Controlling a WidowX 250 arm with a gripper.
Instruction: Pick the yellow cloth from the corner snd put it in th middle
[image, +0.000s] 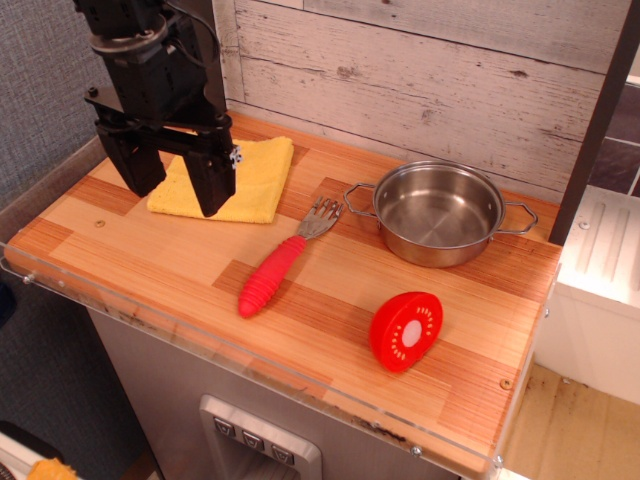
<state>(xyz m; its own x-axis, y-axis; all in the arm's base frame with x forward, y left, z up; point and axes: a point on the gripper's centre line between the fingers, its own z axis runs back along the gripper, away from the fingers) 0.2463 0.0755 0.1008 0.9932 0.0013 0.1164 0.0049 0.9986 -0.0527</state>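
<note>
The yellow cloth (250, 180) lies flat and folded in the back left corner (225, 120) of the wooden tabletop, near where the grey fabric wall meets the whitewashed plank wall. My black gripper (172, 190) hangs over the cloth's left part with its two fingers spread apart and nothing between them. The finger on the left of the picture hangs at the cloth's left edge, the other finger (212, 182) over the cloth. I cannot tell whether the fingertips touch the cloth. The middle (330, 270) of the tabletop is flat, glossy wood strips.
A red-handled fork (272, 272) lies diagonally in the middle of the table. A steel pot (437, 212) stands at the back right. A red tomato-slice toy (405, 330) sits front right. A clear plastic lip (200, 340) runs along the front edge.
</note>
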